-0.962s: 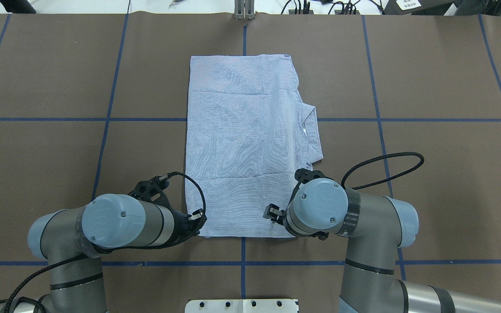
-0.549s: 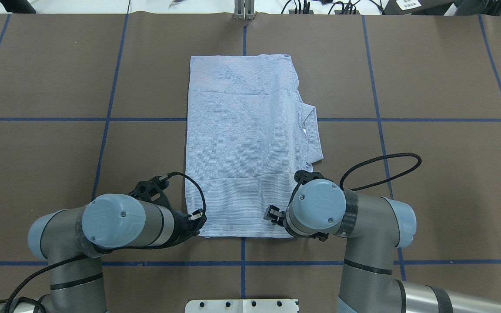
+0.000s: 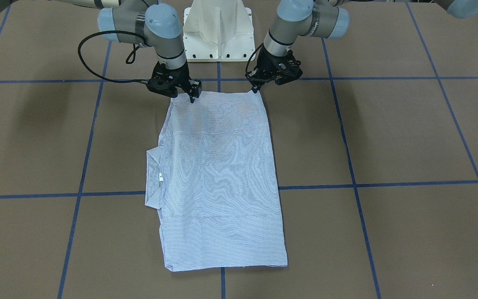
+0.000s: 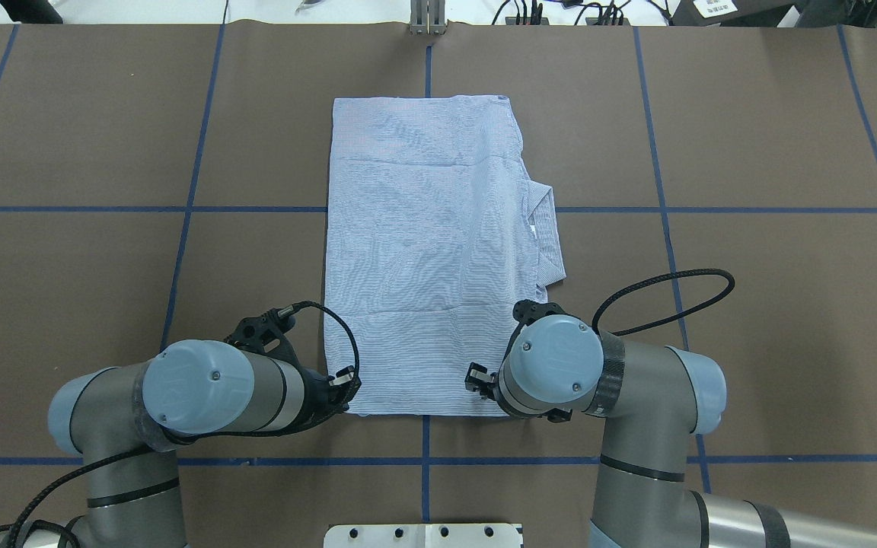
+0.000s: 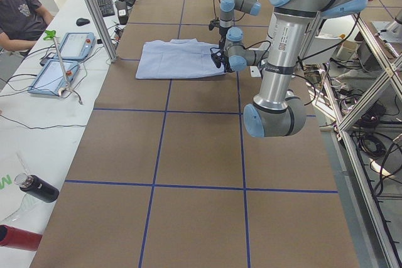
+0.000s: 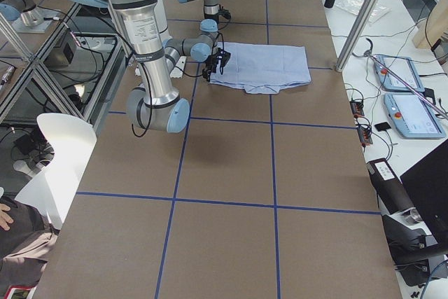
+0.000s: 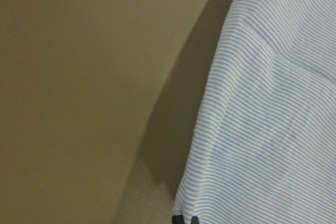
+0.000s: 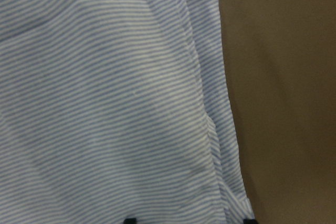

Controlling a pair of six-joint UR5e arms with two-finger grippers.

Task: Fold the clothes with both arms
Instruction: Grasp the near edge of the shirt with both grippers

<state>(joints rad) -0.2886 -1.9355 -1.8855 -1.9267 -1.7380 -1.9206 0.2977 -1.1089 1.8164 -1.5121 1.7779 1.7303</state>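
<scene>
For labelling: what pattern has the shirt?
Fine blue-and-white stripes on the shirt; clearest in right wrist view.

Open table rings the shirt; left arm and right arm crowd its near edge.

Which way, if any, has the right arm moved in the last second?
Yes, slightly: in the overhead view the right arm shifted left against the blue tape line.

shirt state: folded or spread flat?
Folded. The shirt lies as a flat, narrow rectangle with no sleeves showing. Only the collar sticks out past one long edge.
</scene>
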